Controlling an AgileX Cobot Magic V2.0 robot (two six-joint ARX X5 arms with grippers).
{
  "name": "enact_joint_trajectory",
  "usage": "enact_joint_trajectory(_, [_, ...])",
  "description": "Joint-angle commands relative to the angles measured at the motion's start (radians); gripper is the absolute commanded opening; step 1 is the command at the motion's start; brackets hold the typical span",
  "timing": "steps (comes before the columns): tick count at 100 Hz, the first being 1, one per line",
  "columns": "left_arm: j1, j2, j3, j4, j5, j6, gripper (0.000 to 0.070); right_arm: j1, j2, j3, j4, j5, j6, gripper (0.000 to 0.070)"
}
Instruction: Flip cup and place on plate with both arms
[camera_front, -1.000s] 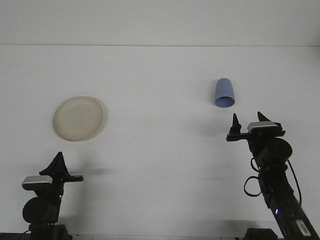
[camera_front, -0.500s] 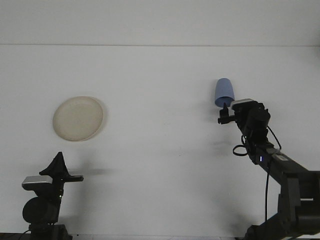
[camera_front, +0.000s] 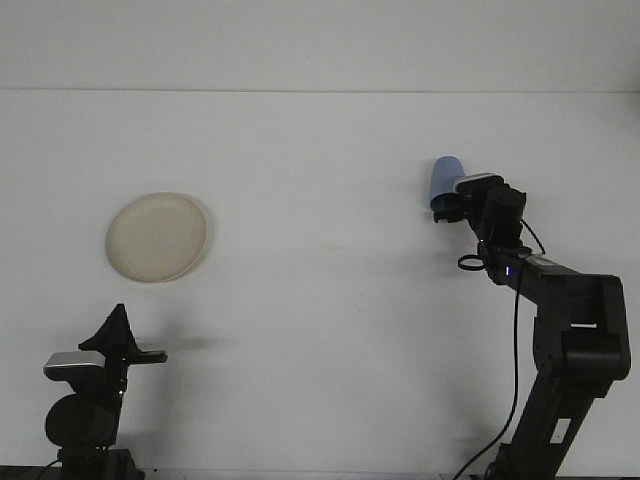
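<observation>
A blue cup (camera_front: 444, 176) lies on its side, mouth toward the front, on the white table at the right. My right gripper (camera_front: 448, 206) is stretched forward and sits at the cup's lower rim, hiding its mouth; whether it grips the cup cannot be told. A beige plate (camera_front: 157, 236) lies flat at the left with nothing on it. My left gripper (camera_front: 119, 322) stays low near the front left corner, shut and holding nothing, well short of the plate.
The white table (camera_front: 320, 300) ends at a back edge, with a pale wall behind it. The right arm's links and cable (camera_front: 560, 330) rise from the front right corner.
My right arm has reached forward and left, from just short of the cup to the cup, and now covers the cup's mouth. The left arm, plate and cup have not moved.
</observation>
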Motion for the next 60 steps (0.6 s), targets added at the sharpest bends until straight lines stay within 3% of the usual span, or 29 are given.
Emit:
enact_joint_trajectory(1, [0.001,-0.002,-0.018,0.011,-0.001,-0.007,0.0015,0.003,0.021,0.021,0.017,-0.011,-0.002,0.0])
enact_joint_trajectory(11, [0.001,-0.002,-0.018,0.011,-0.001,-0.007,0.0015,0.003,0.018,0.021,0.027,-0.053,0.021,0.0])
enact_joint_trajectory(35, [0.001,-0.002,-0.018,0.011,-0.001,-0.007,0.0015,-0.005,-0.074,0.021,0.02,-0.06,0.148,0.0])
enact_joint_trajectory(52, [0.001,-0.002,-0.018,0.011,-0.001,-0.007,0.0015,-0.024,-0.23,0.021,-0.017,-0.09,0.286,0.0])
enact_joint_trajectory(60, [0.001,-0.002,-0.018,0.011,-0.001,-0.007,0.0015,-0.032,-0.329,0.023,-0.099,-0.146,0.344,0.0])
